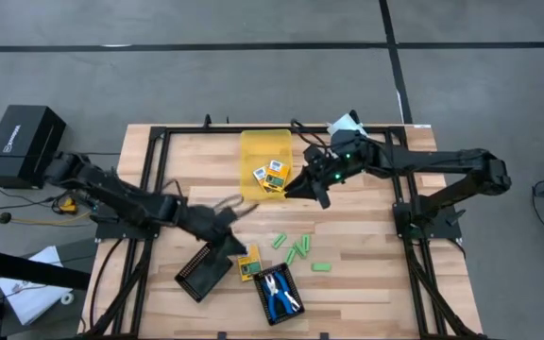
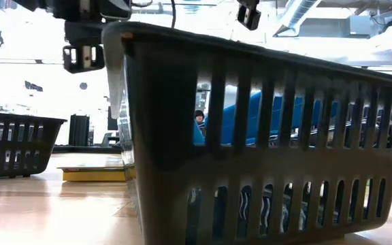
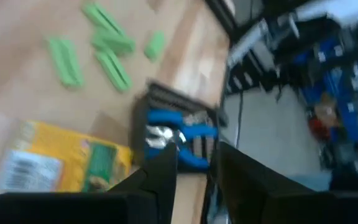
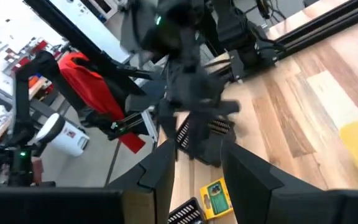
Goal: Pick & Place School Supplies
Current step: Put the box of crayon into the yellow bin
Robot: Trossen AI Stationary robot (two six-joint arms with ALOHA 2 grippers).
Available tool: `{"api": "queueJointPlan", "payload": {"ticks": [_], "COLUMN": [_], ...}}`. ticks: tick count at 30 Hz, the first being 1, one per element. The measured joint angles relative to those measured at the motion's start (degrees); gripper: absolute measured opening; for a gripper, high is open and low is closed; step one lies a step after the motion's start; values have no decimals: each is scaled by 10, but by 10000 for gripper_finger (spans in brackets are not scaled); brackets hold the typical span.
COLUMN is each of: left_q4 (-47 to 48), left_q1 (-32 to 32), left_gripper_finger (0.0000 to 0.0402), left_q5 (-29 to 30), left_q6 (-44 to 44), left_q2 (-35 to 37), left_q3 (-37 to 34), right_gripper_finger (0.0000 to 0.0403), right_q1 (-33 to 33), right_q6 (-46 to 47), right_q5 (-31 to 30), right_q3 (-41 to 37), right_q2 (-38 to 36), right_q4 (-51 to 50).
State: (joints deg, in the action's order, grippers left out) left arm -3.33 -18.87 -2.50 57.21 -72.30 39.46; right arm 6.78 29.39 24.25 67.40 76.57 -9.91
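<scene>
left gripper [image 1: 242, 210] hovers part-open, empty, above a yellow box [image 1: 249, 268]; right gripper [image 1: 296, 189], part-open and empty, by the yellow bin [image 1: 253, 144].

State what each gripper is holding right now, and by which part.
Nothing is held. The left gripper hangs above the table near a yellow box, with a bare gap between its fingers. The right gripper by the yellow bin is empty too.

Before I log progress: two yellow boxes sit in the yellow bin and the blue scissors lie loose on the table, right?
Not quite. The high view shows the scissors inside a black tray, not loose. Two boxes are indeed in the bin.
</scene>
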Motion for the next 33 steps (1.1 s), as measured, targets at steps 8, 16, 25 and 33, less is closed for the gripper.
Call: {"api": "queueJointPlan", "payload": {"ticks": [8, 16, 25, 33], "left_q4": [-10, 180, 351, 354], "left_q1": [-59, -78, -78, -103], "left_gripper_finger": [160, 170, 166, 171], "left_q5": [78, 83, 116, 128], "left_q6": [-1, -74, -200, -212], "left_q2": [-63, -166, -218, -263], "left_q3": [33, 161, 263, 268], "right_gripper_finger": [121, 121, 121, 119], "right_q1": [12, 12, -2, -30], "right_q6": [-15, -29, 11, 32], "right_q5": [48, 59, 39, -18], "right_q3": [0, 0, 0, 0], "right_q2": [-9, -9, -9, -9], "right_q4": [2, 1, 38, 49]}}
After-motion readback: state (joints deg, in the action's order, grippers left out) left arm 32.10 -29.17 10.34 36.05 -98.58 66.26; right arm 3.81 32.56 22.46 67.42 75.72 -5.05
